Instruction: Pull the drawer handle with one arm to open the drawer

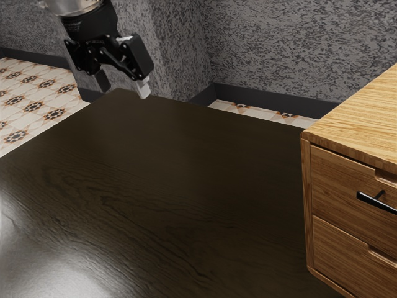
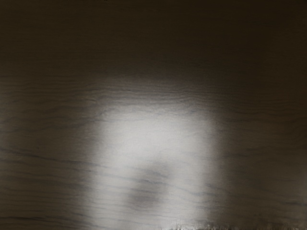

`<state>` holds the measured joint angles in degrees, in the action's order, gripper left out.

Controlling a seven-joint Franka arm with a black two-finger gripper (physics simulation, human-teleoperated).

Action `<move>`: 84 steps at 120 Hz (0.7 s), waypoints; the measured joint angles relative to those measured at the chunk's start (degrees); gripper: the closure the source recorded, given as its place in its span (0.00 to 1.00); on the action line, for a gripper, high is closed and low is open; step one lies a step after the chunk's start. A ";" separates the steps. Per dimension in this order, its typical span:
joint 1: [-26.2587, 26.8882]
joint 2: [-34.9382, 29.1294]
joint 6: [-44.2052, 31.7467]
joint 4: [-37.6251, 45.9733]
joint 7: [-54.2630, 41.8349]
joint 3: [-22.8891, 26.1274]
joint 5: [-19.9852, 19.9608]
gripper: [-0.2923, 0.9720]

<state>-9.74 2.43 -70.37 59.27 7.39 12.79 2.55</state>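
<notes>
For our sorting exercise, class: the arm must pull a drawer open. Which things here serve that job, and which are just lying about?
For the job: gripper, open; drawer handle; upper drawer.
Just lying about: dark table; lower drawer; tiled floor; grey wall.
</notes>
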 joint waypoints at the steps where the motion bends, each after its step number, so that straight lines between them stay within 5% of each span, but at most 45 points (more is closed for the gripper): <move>1: 0.12 0.01 -0.01 0.00 -0.08 0.00 -0.01 0.23; 33: -2.00 1.81 1.47 0.78 -2.85 0.12 0.11 0.23; 45: -2.23 5.27 -1.51 2.80 -13.65 0.95 0.05 0.23; 71: -0.02 -3.14 -15.20 13.98 -36.73 6.58 1.62 0.23; 84: -2.10 -5.70 -20.14 17.67 -45.77 13.88 0.90 0.23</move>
<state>-11.85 -3.27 -90.51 76.93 -38.38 26.67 3.45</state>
